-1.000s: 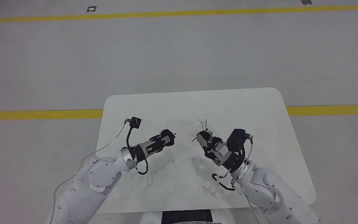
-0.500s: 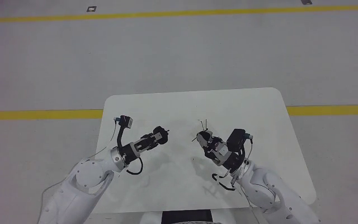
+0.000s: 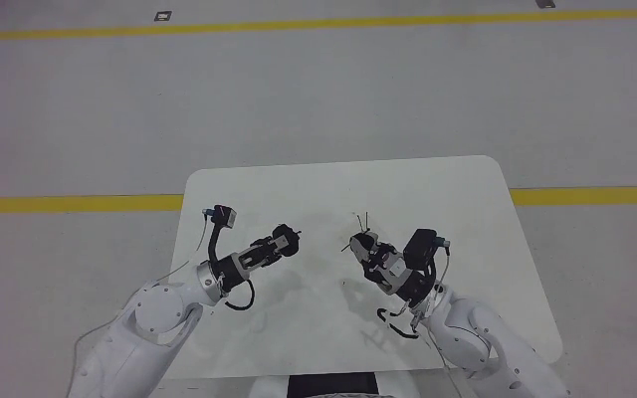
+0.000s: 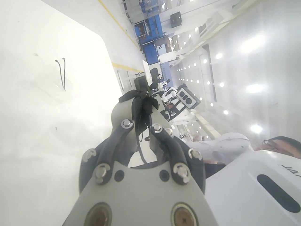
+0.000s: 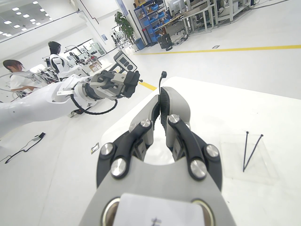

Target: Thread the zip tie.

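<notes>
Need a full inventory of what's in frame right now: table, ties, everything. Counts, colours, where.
rounded white table: 1, white, under both arms.
clear plastic sheet: 1, transparent, flat on the table.
loose thin plastic zip ties: 2, black, lying in a V on the sheet.
held thin plastic zip ties: 2, black, one clamped upright above the table, head on top, the other in the left end effector, head poking out.
yellow floor lines: 2, yellow, one beyond the table, one passing behind it.
left end effector: 1, grey with black pads, shut on a held zip tie, above the table.
right end effector: 1, grey with black pads, shut on the upright held zip tie.
</notes>
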Motion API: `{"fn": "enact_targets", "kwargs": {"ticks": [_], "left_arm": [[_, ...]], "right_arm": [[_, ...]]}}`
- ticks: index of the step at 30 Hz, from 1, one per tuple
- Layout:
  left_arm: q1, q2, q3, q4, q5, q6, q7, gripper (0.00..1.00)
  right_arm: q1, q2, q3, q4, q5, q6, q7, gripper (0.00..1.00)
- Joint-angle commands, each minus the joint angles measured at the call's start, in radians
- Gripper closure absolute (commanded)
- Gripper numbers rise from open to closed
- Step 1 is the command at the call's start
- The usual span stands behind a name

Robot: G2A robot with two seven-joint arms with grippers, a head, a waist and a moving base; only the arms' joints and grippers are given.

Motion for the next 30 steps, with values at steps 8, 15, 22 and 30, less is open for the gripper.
{"fn": "enact_targets", "kwargs": {"ticks": [8,15,22,30], "left_arm": [[0.000,0.000,0.000,0.000,0.000,0.000,0.000,1.00],[0.000,0.000,0.000,0.000,0.000,0.000,0.000,1.00],[0.000,0.000,0.000,0.000,0.000,0.000,0.000,1.00],[0.000,0.000,0.000,0.000,0.000,0.000,0.000,1.00]], "right_arm": [[0.007,-0.002,-0.003,-0.007,0.000,0.000,-0.012,1.00],[0.089,-0.013,-0.120,0.001,-0.051,0.000,-0.181,1.00],[0.184,-0.024,-0.214,0.063,-0.067,0.000,-0.283,1.00],[0.235,-0.033,-0.253,0.111,-0.054,0.000,-0.291,1.00]]}}
